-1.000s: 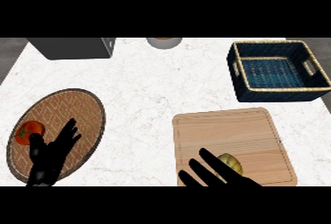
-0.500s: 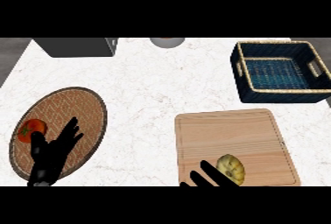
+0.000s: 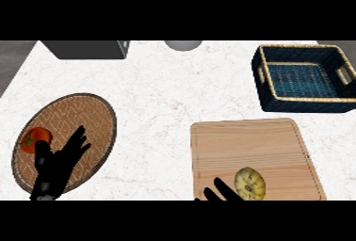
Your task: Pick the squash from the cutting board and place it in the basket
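Observation:
A small yellow squash lies on the near part of the wooden cutting board, at the lower right. Just left of it, only the straight fingertips of my right hand poke up from the lower edge, not touching the squash. The dark blue woven basket with tan rim and handles stands at the upper right, nothing inside. My left hand rests open over the round woven mat at the lower left.
A round woven mat at the left carries a red tomato beside my left hand. A grey box and a pale round object sit at the far edge. White marble counter lies between mat and board.
My right hand has slid back toward the lower edge, uncovering the squash; now only its fingertips show. The left hand has barely moved.

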Controlling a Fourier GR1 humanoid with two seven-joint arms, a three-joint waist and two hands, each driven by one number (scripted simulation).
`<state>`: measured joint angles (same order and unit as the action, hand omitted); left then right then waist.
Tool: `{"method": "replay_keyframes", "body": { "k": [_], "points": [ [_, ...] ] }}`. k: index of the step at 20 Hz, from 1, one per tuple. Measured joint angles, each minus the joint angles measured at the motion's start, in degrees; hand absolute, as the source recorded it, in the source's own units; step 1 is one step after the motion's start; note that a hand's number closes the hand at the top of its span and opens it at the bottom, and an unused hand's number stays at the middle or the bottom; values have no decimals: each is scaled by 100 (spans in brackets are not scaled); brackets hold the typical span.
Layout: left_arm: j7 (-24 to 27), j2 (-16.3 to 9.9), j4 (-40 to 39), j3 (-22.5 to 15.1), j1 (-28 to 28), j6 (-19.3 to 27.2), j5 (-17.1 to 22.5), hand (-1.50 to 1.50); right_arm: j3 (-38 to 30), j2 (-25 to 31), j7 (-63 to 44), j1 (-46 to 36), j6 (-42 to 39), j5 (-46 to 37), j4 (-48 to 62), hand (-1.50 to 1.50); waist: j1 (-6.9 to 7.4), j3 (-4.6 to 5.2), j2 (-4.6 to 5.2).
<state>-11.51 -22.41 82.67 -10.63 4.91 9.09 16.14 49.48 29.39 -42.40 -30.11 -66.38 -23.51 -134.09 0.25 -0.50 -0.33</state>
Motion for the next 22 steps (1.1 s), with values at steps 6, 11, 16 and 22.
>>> {"method": "replay_keyframes", "body": {
  "k": [6,11,16,22],
  "points": [
    [85,62,-81,82,-22,-93,-43,0,365,331,536,0,369,-898,240,-150,31,-13,12],
    [54,78,-115,136,-36,-134,-87,0,658,730,1113,191,973,-1571,388,-150,26,-20,13],
    [121,107,-166,201,-36,-211,-118,0,923,1039,1842,261,1820,-2268,924,-150,30,-17,11],
    [29,185,-147,222,-27,-157,-240,0,1099,1183,2532,478,2743,-2929,1531,-150,14,-21,-1]
  ]
}}
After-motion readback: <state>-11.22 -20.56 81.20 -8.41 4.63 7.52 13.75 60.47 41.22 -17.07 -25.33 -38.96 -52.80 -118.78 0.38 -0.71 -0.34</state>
